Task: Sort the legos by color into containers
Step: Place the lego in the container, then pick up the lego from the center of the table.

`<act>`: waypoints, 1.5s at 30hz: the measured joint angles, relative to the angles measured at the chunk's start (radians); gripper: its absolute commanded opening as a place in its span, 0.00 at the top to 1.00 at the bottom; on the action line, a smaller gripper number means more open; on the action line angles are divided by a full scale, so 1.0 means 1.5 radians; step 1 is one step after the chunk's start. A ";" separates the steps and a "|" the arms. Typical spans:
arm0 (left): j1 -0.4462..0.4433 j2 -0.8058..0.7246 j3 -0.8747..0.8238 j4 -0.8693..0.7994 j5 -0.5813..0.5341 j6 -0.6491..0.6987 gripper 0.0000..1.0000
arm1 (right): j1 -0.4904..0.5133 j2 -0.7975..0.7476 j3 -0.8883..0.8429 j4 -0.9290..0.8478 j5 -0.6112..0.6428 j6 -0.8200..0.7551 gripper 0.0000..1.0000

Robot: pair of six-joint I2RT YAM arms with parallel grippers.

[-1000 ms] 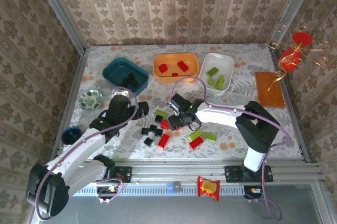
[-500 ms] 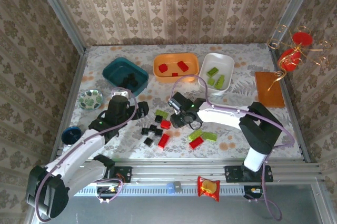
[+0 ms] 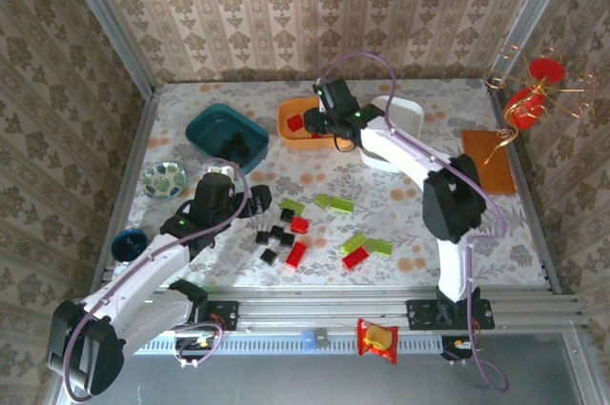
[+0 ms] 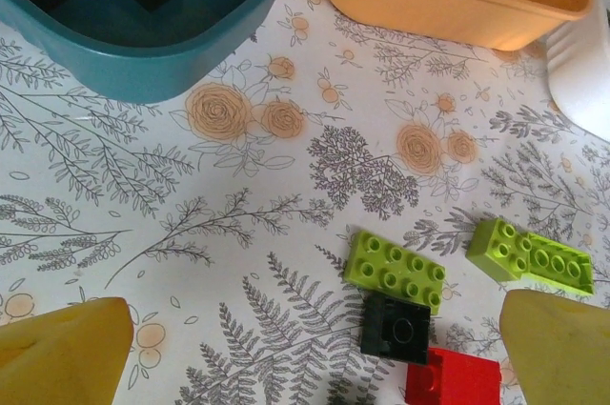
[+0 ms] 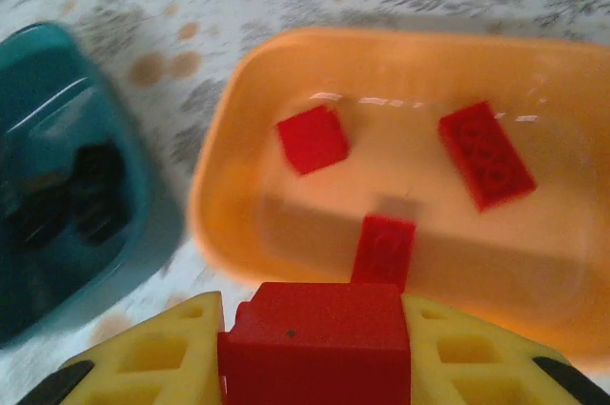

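Risk lay mostly in the release, we judged. The right gripper (image 5: 315, 367) was clamped on a red brick (image 5: 315, 324) above the near rim of the orange tray (image 5: 212, 186), and a drop there could glance off the glossy, rounded plastic wall onto the flower-printed counter (image 4: 286, 167). Other red bricks lay inside. The left gripper (image 4: 310, 353) hung with jaws apart over a studded green brick (image 4: 394, 272) and a square black brick (image 4: 396, 327).

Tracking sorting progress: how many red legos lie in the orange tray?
3 red legos in the orange tray, in the right wrist view: one left, one oblong right, one nearest the camera. A fourth lego is clamped in the right fingers, not dropped; it may hide others.
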 measured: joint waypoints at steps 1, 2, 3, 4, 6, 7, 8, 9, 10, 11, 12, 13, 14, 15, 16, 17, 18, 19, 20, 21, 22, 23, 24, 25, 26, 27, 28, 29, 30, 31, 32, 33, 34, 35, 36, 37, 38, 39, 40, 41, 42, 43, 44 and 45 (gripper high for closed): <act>-0.002 0.000 -0.001 -0.002 0.001 0.000 0.00 | -0.007 0.033 0.031 -0.007 0.004 0.005 0.71; -0.004 0.000 -0.002 -0.003 0.002 -0.001 0.00 | -0.012 0.064 0.062 -0.018 0.009 0.009 0.69; -0.007 0.000 -0.002 -0.003 0.003 -0.002 0.00 | -0.018 0.093 0.090 -0.030 0.012 0.016 0.67; -0.009 0.000 -0.002 -0.005 0.003 -0.003 0.00 | -0.022 0.120 0.118 -0.042 0.014 0.022 0.63; -0.014 0.000 -0.002 -0.010 0.005 -0.003 0.00 | -0.029 0.158 0.161 -0.065 0.015 0.030 0.49; -0.017 0.000 -0.003 -0.013 0.005 -0.003 0.00 | -0.032 0.173 0.180 -0.077 0.015 0.035 0.40; -0.019 0.000 -0.003 -0.015 0.005 -0.003 0.00 | -0.033 0.182 0.194 -0.087 0.015 0.040 0.35; -0.021 0.000 -0.004 -0.017 0.005 -0.003 0.00 | -0.034 0.187 0.205 -0.097 0.016 0.041 0.31; -0.022 0.000 -0.004 -0.018 0.005 -0.003 0.00 | -0.034 0.188 0.213 -0.104 0.016 0.042 0.29; -0.025 0.000 -0.005 -0.020 0.006 -0.003 0.00 | -0.034 0.188 0.218 -0.108 0.016 0.042 0.27; -0.026 0.001 -0.005 -0.022 0.007 -0.003 0.00 | -0.033 0.185 0.221 -0.108 0.016 0.041 0.26; -0.027 0.002 -0.005 -0.023 0.007 -0.003 0.00 | -0.032 0.181 0.221 -0.108 0.016 0.040 0.26; -0.030 0.004 -0.005 -0.024 0.008 -0.003 0.00 | -0.031 0.173 0.216 -0.107 0.016 0.039 0.26; -0.030 0.007 -0.005 -0.024 0.009 -0.003 0.00 | -0.029 0.160 0.201 -0.102 0.016 0.039 0.25; -0.031 0.011 -0.005 -0.025 0.010 -0.003 0.00 | -0.028 0.141 0.178 -0.096 0.015 0.039 0.25; -0.034 0.017 -0.005 -0.024 0.012 -0.002 0.00 | -0.025 0.116 0.146 -0.087 0.015 0.039 0.25; -0.036 0.026 -0.005 -0.024 0.014 -0.002 0.00 | -0.023 0.084 0.106 -0.076 0.014 0.039 0.25; -0.039 0.034 -0.004 -0.024 0.015 -0.002 0.00 | -0.020 0.055 0.070 -0.066 0.014 0.039 0.25; -0.043 0.047 -0.003 -0.025 0.017 0.002 0.01 | -0.016 0.016 0.023 -0.052 0.014 0.039 0.25; -0.048 0.061 0.002 -0.025 0.020 0.005 0.02 | -0.010 -0.021 -0.020 -0.041 0.014 0.039 0.25; -0.052 0.076 0.008 -0.024 0.022 0.009 0.02 | -0.006 -0.050 -0.054 -0.032 0.014 0.039 0.25; -0.058 0.093 0.016 -0.025 0.026 0.014 0.03 | -0.001 -0.086 -0.095 -0.019 0.013 0.040 0.24; -0.066 0.112 0.027 -0.024 0.030 0.019 0.05 | 0.003 -0.123 -0.139 0.000 0.013 0.042 0.24; -0.072 0.129 0.039 -0.022 0.035 0.025 0.05 | 0.006 -0.154 -0.178 0.016 0.012 0.045 0.24; -0.081 0.152 0.053 -0.020 0.040 0.033 0.07 | 0.010 -0.188 -0.225 0.032 0.011 0.051 0.24; -0.092 0.180 0.072 -0.017 0.046 0.041 0.08 | 0.012 -0.221 -0.272 0.047 0.010 0.057 0.24; -0.100 0.202 0.088 -0.012 0.051 0.048 0.09 | 0.012 -0.243 -0.305 0.055 0.010 0.061 0.24; -0.110 0.231 0.107 -0.009 0.056 0.056 0.10 | 0.012 -0.268 -0.344 0.065 0.010 0.067 0.24; -0.120 0.259 0.127 -0.007 0.061 0.065 0.12 | 0.011 -0.288 -0.380 0.073 0.012 0.073 0.24; -0.130 0.285 0.144 -0.004 0.066 0.072 0.13 | 0.010 -0.305 -0.410 0.077 0.014 0.078 0.24; -0.140 0.314 0.161 0.001 0.070 0.079 0.16 | 0.009 -0.322 -0.441 0.080 0.016 0.083 0.24; -0.150 0.341 0.179 0.002 0.073 0.087 0.17 | 0.008 -0.339 -0.469 0.082 0.019 0.089 0.24; -0.157 0.364 0.191 0.005 0.075 0.094 0.19 | 0.006 -0.352 -0.490 0.082 0.020 0.092 0.24; -0.165 0.387 0.203 0.006 0.077 0.101 0.20 | 0.005 -0.369 -0.515 0.083 0.025 0.095 0.24; -0.173 0.407 0.214 0.005 0.077 0.109 0.22 | 0.003 -0.388 -0.536 0.083 0.030 0.099 0.24; -0.179 0.422 0.224 0.004 0.077 0.117 0.22 | 0.001 -0.405 -0.552 0.083 0.033 0.104 0.23; -0.185 0.438 0.235 0.001 0.076 0.127 0.22 | -0.002 -0.423 -0.567 0.084 0.035 0.108 0.23; -0.193 0.452 0.246 -0.002 0.073 0.135 0.23 | -0.005 -0.447 -0.583 0.084 0.038 0.112 0.23; -0.198 0.463 0.256 -0.004 0.069 0.142 0.23 | -0.008 -0.467 -0.594 0.085 0.042 0.115 0.23; -0.205 0.477 0.268 -0.007 0.065 0.151 0.24 | -0.011 -0.492 -0.606 0.084 0.047 0.118 0.23; -0.210 0.490 0.281 -0.010 0.061 0.159 0.26 | -0.013 -0.514 -0.614 0.084 0.050 0.122 0.23; -0.213 0.499 0.289 -0.011 0.058 0.165 0.28 | -0.015 -0.532 -0.619 0.084 0.052 0.125 0.23; -0.217 0.512 0.300 -0.013 0.055 0.172 0.31 | -0.017 -0.549 -0.624 0.085 0.056 0.127 0.23; -0.218 0.522 0.307 -0.016 0.051 0.177 0.33 | -0.018 -0.562 -0.626 0.085 0.060 0.128 0.22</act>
